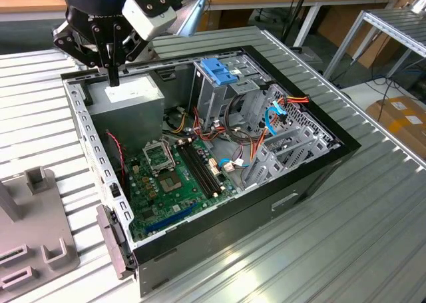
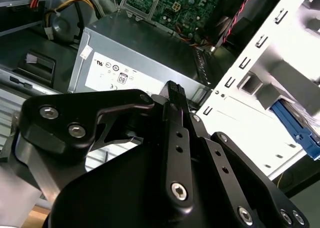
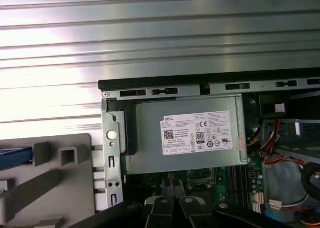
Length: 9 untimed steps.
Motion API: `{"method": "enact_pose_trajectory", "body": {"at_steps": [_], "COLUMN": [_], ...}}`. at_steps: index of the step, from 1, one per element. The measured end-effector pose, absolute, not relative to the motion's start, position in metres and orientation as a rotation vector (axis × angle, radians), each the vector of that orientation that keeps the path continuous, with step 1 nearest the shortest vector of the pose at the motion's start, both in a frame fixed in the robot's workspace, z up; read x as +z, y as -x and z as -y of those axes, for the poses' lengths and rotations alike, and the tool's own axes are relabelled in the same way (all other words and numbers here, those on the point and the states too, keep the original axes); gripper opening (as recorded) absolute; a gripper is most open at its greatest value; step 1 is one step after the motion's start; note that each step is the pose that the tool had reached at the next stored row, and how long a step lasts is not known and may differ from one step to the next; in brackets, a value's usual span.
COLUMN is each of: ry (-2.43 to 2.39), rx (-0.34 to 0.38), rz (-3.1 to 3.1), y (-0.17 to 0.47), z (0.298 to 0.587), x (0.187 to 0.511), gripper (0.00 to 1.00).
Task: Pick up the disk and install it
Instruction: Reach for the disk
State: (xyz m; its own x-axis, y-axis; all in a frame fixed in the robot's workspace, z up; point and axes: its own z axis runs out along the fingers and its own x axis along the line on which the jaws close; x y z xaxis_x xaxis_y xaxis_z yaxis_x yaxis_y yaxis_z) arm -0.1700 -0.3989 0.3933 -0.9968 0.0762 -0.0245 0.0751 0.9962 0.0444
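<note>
Over the PSU box [image 1: 130, 93], near its outer corner by the case wall, hangs the gripper [image 1: 113, 82]. Its fingers are pressed together w/ nothing between them. Whether the tips touch the box top I can't tell.

Both wrist views look past the closed gripper [image 2: 174, 89] [image 3: 173, 184] onto the PSU box [image 3: 185, 133] [image 2: 135, 62] & its white label. In the first wrist view the box sits tight in the corner of the case [image 3: 200, 82].

The mobo [image 1: 173, 176] lies just beside the PSU box, inside the case [image 1: 313, 176]. In the exterior view the drive cage [image 1: 223, 93] stands on the exterior view's right of the PSU box, w/ the blue bracket [image 1: 219, 70] on top & red, orange and blue cables beyond it.

The disk [image 3: 12, 158] is outside the case, past the wall nearest the PSU box. It is seated in the grey fixture [image 3: 75, 188], well apart from the gripper. The first wrist view catches a light-blue edge of it at the fixture's slots. The second wrist view catches the disk [image 2: 295, 125] as a blue strip beyond the white slotted case wall.

The exterior view gives the grey fixture [image 1: 40, 236] as a plate w/ upright posts. It rests on the ribbed metal table [image 1: 333, 243] that carries the case too.
</note>
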Motion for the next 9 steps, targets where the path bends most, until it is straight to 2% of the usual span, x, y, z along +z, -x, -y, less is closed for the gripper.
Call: {"method": "enact_pose_trajectory", "body": {"at_steps": [9], "ry": [-0.118], "rx": [0.068], "rz": [-3.113], "y": [0.183], "z": [0.399], "x": [0.393], "gripper": [0.11]}}
